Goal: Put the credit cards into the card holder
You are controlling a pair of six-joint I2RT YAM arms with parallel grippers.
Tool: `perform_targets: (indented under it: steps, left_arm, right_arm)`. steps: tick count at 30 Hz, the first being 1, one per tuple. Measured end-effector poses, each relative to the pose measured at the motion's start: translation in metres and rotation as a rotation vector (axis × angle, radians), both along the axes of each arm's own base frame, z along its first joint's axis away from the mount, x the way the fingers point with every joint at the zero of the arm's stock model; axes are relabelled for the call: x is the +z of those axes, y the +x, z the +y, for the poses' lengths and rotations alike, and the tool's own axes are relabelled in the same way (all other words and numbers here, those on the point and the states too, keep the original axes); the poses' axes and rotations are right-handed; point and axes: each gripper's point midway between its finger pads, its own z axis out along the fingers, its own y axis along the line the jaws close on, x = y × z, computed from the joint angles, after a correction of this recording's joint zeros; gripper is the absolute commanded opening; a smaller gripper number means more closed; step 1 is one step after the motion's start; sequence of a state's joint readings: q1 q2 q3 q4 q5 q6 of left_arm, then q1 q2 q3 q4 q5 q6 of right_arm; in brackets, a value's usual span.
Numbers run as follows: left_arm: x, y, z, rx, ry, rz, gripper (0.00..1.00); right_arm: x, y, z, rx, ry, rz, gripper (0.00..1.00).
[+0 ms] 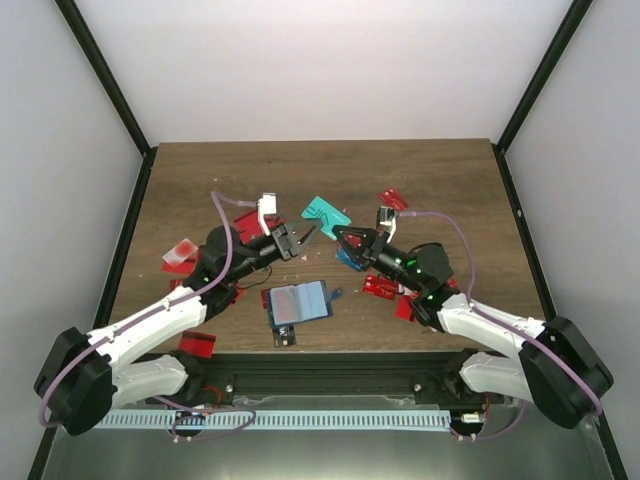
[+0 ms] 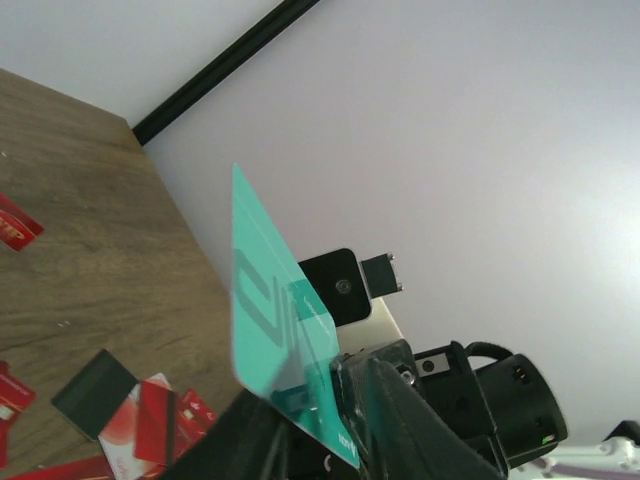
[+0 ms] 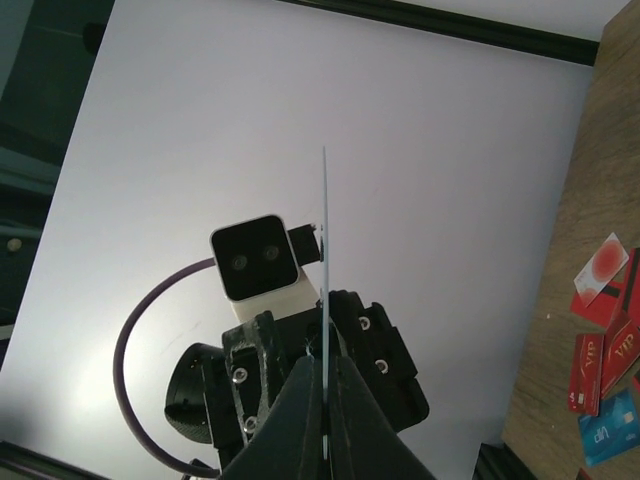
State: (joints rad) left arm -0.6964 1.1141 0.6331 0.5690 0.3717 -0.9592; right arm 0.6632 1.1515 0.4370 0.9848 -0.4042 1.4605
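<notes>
A teal credit card [image 1: 325, 211] is held up in the air between my two grippers, above the middle of the table. My right gripper [image 1: 338, 233] is shut on its lower edge; in the right wrist view the card [image 3: 325, 250] stands edge-on between my closed fingers [image 3: 325, 375]. My left gripper [image 1: 308, 236] is open with its jaws on either side of the same card [image 2: 275, 310], close against one finger [image 2: 390, 400]. The navy card holder [image 1: 300, 302] lies open on the table below, near the front edge.
Red cards [image 1: 393, 199] lie at the left [image 1: 182, 252], front left [image 1: 198, 345], right [image 1: 380, 287] and behind the right gripper. A blue card [image 1: 350, 258] lies under the right gripper. A small black card [image 1: 285, 338] lies in front of the holder.
</notes>
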Motion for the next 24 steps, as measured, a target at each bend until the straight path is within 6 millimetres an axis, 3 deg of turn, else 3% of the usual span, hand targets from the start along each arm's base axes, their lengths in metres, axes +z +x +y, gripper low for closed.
perform_targets:
  steps: [19, 20, 22, 24]
  left_arm:
    - [-0.001, 0.002, -0.009, -0.038, -0.033, 0.007, 0.04]
    - [-0.001, 0.002, -0.009, -0.036, -0.033, 0.008, 0.04]
    - [-0.001, 0.003, -0.008, -0.031, -0.032, 0.009, 0.04]
    - [-0.004, 0.003, -0.007, -0.028, -0.017, 0.012, 0.04]
  right_arm:
    - [0.001, -0.002, 0.007, 0.022, 0.014, -0.026, 0.02]
    - [0.001, -0.002, 0.007, 0.023, 0.014, -0.028, 0.11]
    - [0.001, -0.001, 0.009, 0.026, 0.01, -0.035, 0.47]
    - [-0.004, -0.002, 0.011, 0.035, -0.016, -0.041, 0.6]
